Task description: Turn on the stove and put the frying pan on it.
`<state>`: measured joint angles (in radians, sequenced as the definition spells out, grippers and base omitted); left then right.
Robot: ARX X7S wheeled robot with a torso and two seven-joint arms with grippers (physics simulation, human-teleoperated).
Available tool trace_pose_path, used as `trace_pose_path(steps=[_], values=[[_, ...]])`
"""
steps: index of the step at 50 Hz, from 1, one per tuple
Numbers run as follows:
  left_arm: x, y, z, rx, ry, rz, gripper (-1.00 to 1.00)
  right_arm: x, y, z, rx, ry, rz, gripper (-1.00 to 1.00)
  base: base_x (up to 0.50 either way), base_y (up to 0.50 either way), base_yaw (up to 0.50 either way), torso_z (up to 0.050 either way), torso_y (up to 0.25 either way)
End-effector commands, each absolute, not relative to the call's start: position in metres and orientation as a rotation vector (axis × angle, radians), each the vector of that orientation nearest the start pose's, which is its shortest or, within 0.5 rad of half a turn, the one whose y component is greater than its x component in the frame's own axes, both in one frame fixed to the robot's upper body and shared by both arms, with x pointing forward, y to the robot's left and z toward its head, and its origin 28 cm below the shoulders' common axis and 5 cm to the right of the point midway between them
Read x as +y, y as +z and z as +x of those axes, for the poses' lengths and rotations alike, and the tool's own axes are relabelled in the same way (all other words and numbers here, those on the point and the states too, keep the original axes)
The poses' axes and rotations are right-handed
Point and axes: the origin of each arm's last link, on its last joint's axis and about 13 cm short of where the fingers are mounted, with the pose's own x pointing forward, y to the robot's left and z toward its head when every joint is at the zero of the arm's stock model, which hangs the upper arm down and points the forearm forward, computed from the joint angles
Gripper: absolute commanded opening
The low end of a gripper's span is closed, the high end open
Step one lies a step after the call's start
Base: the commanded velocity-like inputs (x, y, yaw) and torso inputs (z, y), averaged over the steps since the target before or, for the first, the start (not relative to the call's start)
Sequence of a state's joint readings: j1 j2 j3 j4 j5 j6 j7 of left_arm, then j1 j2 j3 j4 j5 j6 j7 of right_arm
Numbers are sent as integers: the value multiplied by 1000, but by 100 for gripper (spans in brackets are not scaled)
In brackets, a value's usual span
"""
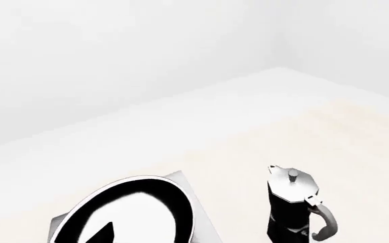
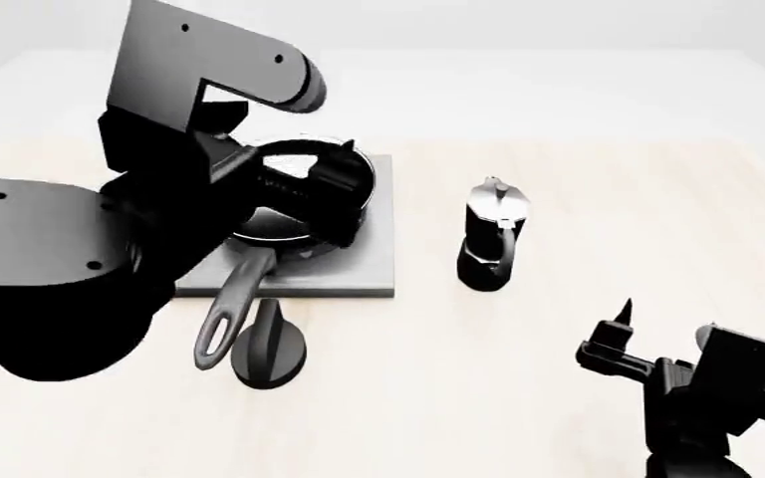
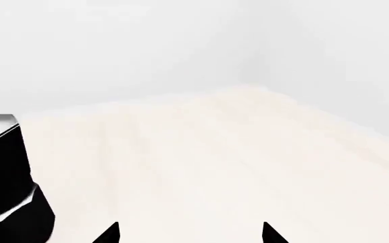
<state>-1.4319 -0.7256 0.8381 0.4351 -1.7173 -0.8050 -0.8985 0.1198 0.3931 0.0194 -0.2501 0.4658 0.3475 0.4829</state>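
The frying pan [image 2: 290,224] sits on the grey stove slab [image 2: 356,271] at the left, its long handle [image 2: 230,304] reaching off the front edge. The round black knob [image 2: 267,351] stands on the table just in front of the slab. My left gripper [image 2: 344,194] hovers over the pan's right side with its fingers spread, empty. The left wrist view shows the pan's pale inside [image 1: 133,212], a stove corner [image 1: 204,223] and both fingertips [image 1: 107,234]. My right gripper [image 2: 605,334] is open and empty at the front right, its tips over bare table [image 3: 189,234].
A black-and-silver moka pot [image 2: 496,234] stands on the table right of the stove; it also shows in the left wrist view [image 1: 293,202] and at the right wrist view's edge [image 3: 5,187]. The pale tabletop [image 2: 596,199] extends to the right and back.
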Motion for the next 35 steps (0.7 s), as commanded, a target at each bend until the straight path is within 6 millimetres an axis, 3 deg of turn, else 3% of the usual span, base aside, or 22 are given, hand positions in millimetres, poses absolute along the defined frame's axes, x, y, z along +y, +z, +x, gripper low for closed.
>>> trace_pose_path(steps=[1, 11, 35], values=[[181, 270, 213, -61, -415, 208, 100, -153, 145, 240, -154, -236, -45, 100, 0, 0, 0, 0, 0], [181, 263, 224, -37, -398, 218, 100, -139, 195, 237, -345, -119, -137, 100, 0, 0, 0, 0, 0], [177, 270, 221, -101, -391, 259, 100, -125, 215, 218, -490, -42, -184, 100, 0, 0, 0, 0, 0]])
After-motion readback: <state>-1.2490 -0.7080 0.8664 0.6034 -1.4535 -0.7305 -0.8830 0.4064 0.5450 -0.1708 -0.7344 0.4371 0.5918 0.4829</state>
